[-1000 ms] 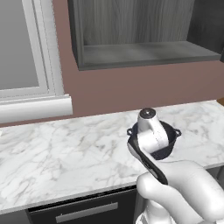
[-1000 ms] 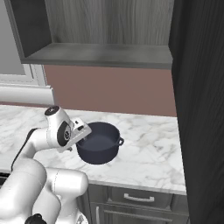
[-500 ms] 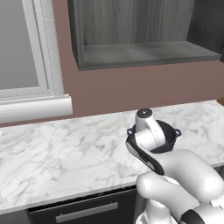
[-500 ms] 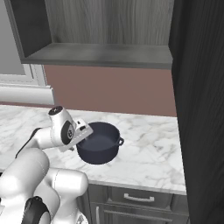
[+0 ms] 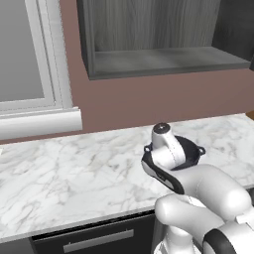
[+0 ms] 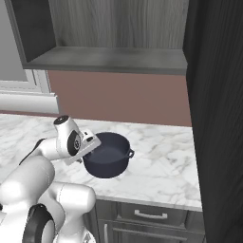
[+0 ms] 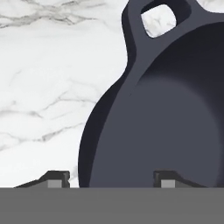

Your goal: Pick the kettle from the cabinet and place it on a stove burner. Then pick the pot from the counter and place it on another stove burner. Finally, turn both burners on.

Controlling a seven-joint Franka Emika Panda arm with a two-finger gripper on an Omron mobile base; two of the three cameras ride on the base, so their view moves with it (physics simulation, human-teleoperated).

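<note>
At the far left we see a pale window sill [image 5: 39,121] set against the mauve wall above the white marble counter [image 5: 64,173]; further right our white arm bends down over the counter, its wrist covering much of the dark pot [image 6: 108,154], which sits on the marble below the doorless grey cabinet [image 6: 109,59]; in the hand view our fingers [image 7: 58,178] stand apart, one tip outside the pot's wall over the marble and the other inside the bowl, so they straddle the rim; whether they press on it we cannot tell; one loop handle [image 7: 158,17] lies at the top of that view; a black tall panel [image 6: 216,118] closes the right.
</note>
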